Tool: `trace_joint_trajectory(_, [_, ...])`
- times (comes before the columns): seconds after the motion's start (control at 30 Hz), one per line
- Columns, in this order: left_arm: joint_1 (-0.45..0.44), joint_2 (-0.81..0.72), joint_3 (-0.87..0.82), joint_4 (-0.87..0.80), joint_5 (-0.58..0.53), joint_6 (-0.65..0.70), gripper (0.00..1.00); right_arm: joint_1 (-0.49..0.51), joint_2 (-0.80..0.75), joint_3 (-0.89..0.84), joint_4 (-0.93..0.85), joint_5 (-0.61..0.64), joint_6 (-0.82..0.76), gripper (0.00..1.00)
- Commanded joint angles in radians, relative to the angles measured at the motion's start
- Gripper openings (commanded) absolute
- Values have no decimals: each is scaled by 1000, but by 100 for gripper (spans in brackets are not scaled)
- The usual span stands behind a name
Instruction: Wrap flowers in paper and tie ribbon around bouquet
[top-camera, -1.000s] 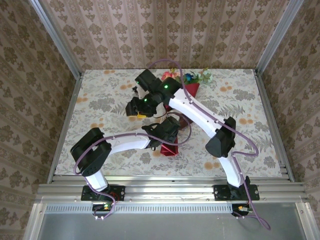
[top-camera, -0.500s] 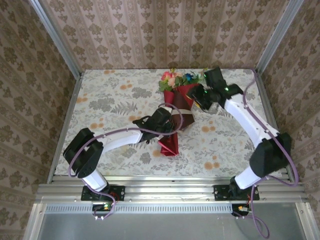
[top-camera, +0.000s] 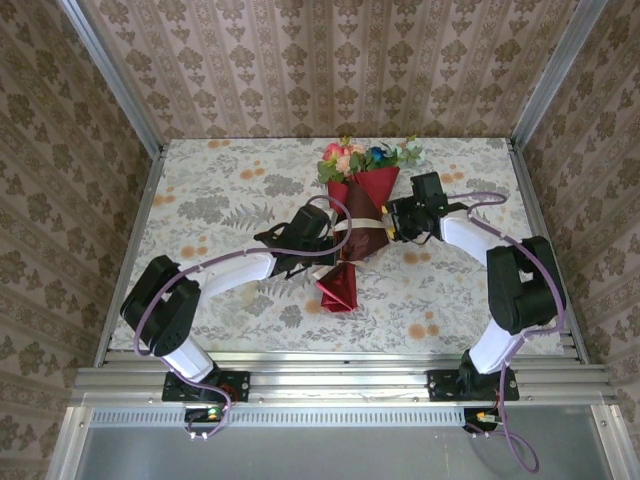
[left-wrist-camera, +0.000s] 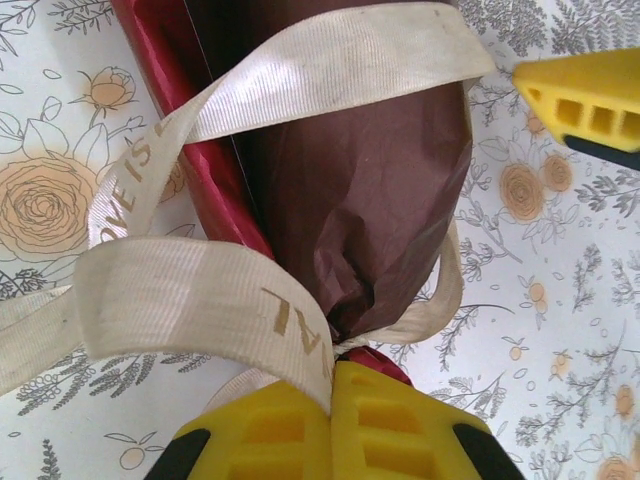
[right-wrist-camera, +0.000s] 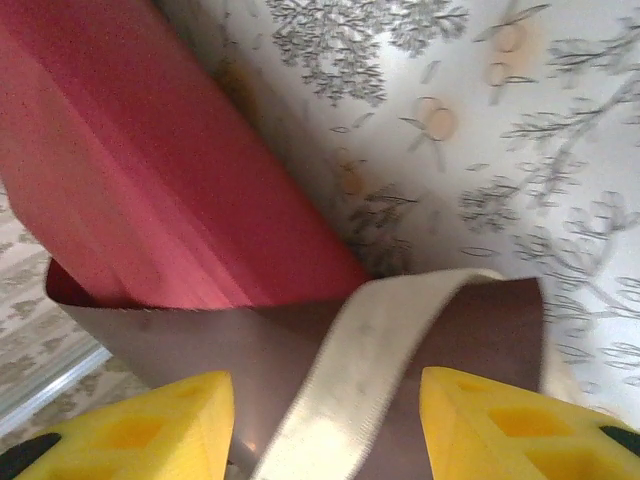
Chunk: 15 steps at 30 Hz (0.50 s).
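Note:
The bouquet lies on the table, its flowers at the far end of a tapering cone of red and maroon paper. The cream ribbon runs across the cone's middle. My left gripper sits at the cone's left side. In the left wrist view it is shut on the ribbon, which loops round the maroon paper. My right gripper is at the cone's right side. It stands open, and a ribbon strip passes between the fingers, over the maroon paper.
The floral tablecloth has free room left and right of the bouquet. Metal rails edge the table at the front, and patterned walls close the other sides. A yellow finger of the right gripper shows beside the cone.
My right arm swung from the bouquet's left side over to its right, then came in close to the ribboned middle. My left gripper shifted slightly up the cone, still shut on the ribbon.

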Motion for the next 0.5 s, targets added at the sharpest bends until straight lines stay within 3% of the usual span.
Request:
trace_joint_trajectory(0.0, [18,-39,25,-8,32,-41,0,0,47,16,74,-32,96,51])
trace_joint_trajectory(0.47, [67,-40,40,2,72,-81,0,18,-108,-84,-57,62,123,52])
